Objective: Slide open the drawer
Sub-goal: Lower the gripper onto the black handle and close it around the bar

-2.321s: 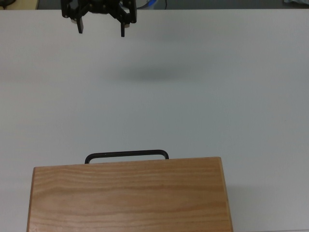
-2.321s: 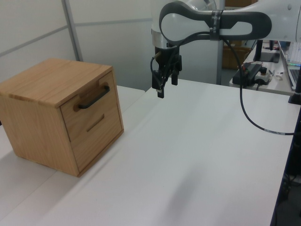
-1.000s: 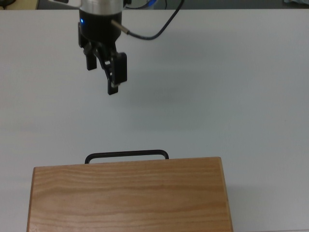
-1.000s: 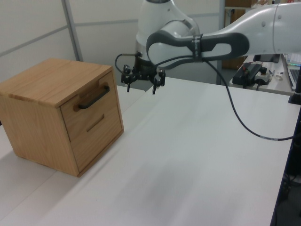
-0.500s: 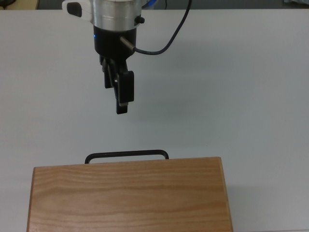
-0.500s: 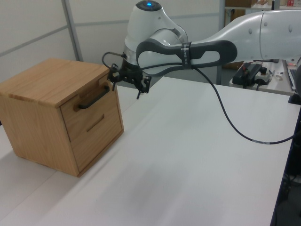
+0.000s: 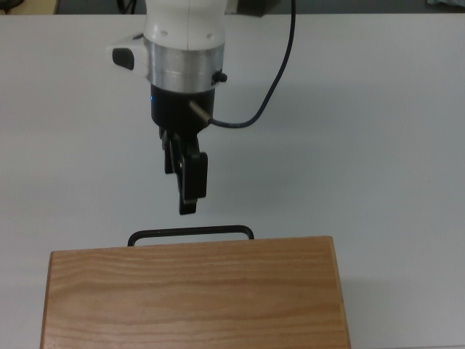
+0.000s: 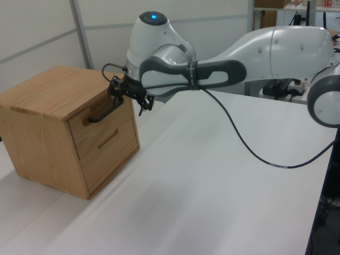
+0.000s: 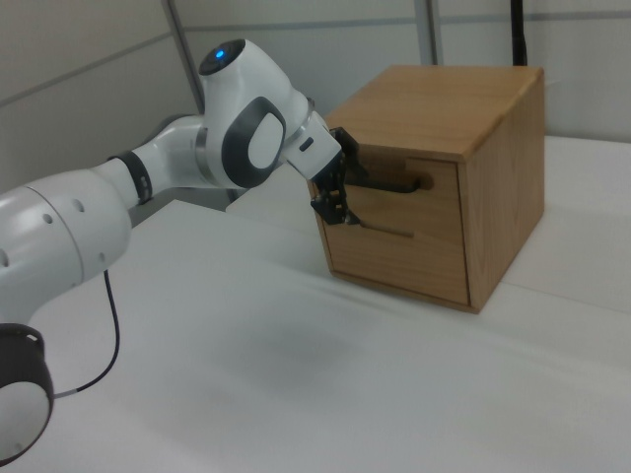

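Just ahead of my pincer sits the handle, drawer shut. Fingers spread, one above the bar, one below, ready to clamp and pull.

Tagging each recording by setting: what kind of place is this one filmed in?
Most likely a robotics lab or test cell. A white robot arm works over a bare white table holding only a wooden cabinet. Plain partition walls enclose it, and cluttered benches stand behind.
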